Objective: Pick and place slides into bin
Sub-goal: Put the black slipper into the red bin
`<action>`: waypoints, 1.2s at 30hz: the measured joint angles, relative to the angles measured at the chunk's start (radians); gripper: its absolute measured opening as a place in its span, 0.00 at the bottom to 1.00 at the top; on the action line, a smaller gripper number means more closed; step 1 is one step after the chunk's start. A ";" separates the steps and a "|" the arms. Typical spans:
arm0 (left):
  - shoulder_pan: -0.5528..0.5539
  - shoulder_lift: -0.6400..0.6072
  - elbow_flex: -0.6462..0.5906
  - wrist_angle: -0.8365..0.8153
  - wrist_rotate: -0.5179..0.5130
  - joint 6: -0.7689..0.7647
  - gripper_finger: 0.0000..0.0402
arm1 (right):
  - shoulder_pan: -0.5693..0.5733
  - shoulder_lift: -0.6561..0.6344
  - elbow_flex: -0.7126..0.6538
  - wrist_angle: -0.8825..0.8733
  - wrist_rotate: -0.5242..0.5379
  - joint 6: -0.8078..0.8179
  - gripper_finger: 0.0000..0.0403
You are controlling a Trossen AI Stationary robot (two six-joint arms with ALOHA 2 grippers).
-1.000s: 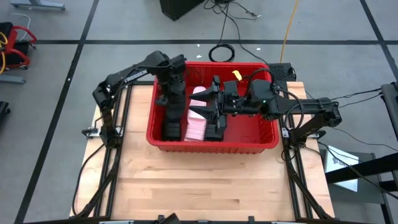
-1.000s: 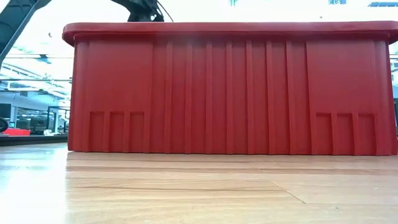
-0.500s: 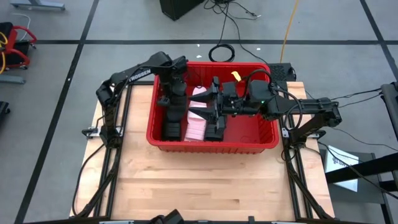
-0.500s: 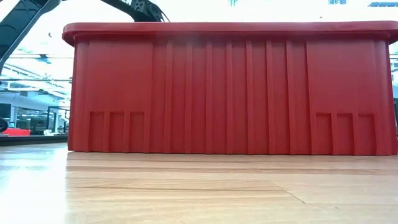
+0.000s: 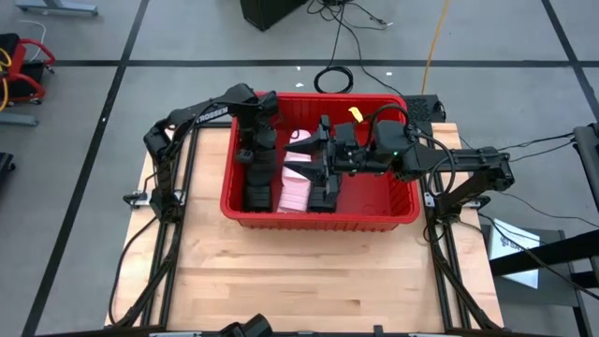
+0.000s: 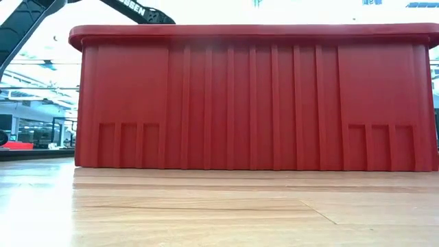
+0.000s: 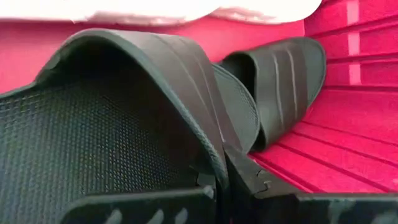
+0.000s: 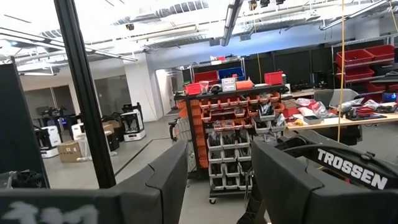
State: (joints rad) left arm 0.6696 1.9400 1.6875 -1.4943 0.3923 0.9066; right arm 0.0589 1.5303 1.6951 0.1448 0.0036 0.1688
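From above, the red bin [image 5: 318, 220] is sitting on the worktop [image 5: 309, 276], holding black slides [image 5: 257, 183] and a pale pair [image 5: 295, 183]. The left gripper [image 5: 255, 150] is reaching inside, fingers closed. The right gripper [image 5: 323, 159] is hovering there, fingers spread. At the left wrist, a black slide [image 7: 124, 124] is lying against the closed fingers [image 7: 249, 186].

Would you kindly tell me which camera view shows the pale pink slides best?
The high view: the pale pink slides lie in the red bin between black ones. The low view shows only the bin's wall; the wrist views miss them.
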 joint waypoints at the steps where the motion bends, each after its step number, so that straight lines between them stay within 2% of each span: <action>1: 0.000 0.000 -0.013 0.003 0.000 -0.002 0.01 | 0.000 0.000 0.000 0.000 0.000 0.000 0.41; 8: -0.005 -0.001 -0.042 0.024 0.009 -0.014 0.02 | 0.000 0.000 0.000 0.000 0.000 0.002 0.41; 13: -0.010 -0.001 -0.042 0.047 -0.022 0.002 0.01 | 0.000 0.000 0.000 0.000 0.000 0.002 0.41; 20: -0.010 -0.001 -0.042 0.103 -0.057 0.006 0.04 | 0.000 0.000 0.000 0.000 0.000 0.003 0.41; 29: -0.009 -0.001 -0.042 0.106 -0.033 -0.049 0.05 | 0.000 0.000 0.000 0.000 0.000 0.029 0.41; 32: -0.009 -0.001 -0.042 0.098 -0.022 -0.057 0.08 | 0.002 0.000 0.000 0.001 0.000 0.029 0.41; 36: -0.010 -0.002 -0.042 0.098 -0.020 -0.086 0.17 | 0.002 0.000 0.000 0.004 0.000 0.029 0.41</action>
State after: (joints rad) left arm 0.6595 1.9381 1.6455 -1.3964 0.3726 0.8202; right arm 0.0605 1.5303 1.6951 0.1486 0.0038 0.1978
